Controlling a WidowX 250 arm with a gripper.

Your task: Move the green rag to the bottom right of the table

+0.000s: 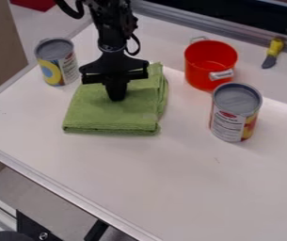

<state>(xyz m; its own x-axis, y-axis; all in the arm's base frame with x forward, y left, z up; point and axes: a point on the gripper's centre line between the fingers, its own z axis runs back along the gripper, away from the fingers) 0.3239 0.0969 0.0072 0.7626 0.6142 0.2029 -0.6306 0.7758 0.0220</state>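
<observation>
Green rag under the gripper, well short of the goal corner.
In the camera view, the green rag (pixel 98 113) is laid folded and flat toward the upper left of the bench (pixel 189 183), between a can with a yellow-and-blue label (pixel 57 62) and a red pot (pixel 199 70); the gripper (pixel 116 97) is set down over its upper middle, the jaws drawn together; whether cloth is pinched between them cannot be told; only the approach can be judged done; a sure hold, the carry past the right-hand can (pixel 235 113) and the release at the bottom right are left.
</observation>
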